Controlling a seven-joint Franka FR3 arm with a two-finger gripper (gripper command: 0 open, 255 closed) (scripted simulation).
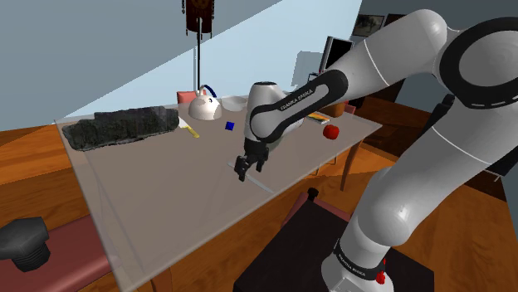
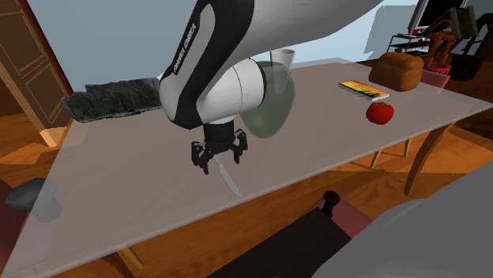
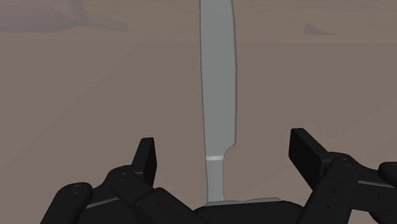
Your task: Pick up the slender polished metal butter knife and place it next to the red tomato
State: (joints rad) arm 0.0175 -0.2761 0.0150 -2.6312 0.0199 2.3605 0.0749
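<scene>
A slender grey metal butter knife (image 3: 219, 76) lies flat on the pale tabletop (image 1: 166, 191), seen as a thin sliver (image 1: 259, 180) (image 2: 230, 182). My black gripper (image 3: 226, 146) is low over its handle end, open, with one finger on each side and neither touching it. The gripper (image 1: 246, 167) hangs over the table's middle (image 2: 216, 155). The red tomato (image 1: 331, 132) rests near the table's edge toward the shoulder view's right, well away from the knife (image 2: 380, 113).
A dark rough slab (image 1: 124, 127) lies along the far left of the table. Behind the arm sit a white kettle (image 1: 204, 105), a small blue cube (image 1: 230, 126) and a greenish glass vessel (image 2: 269, 95). A loaf of bread (image 2: 397, 71) and a flat book (image 2: 363, 89) lie near the tomato.
</scene>
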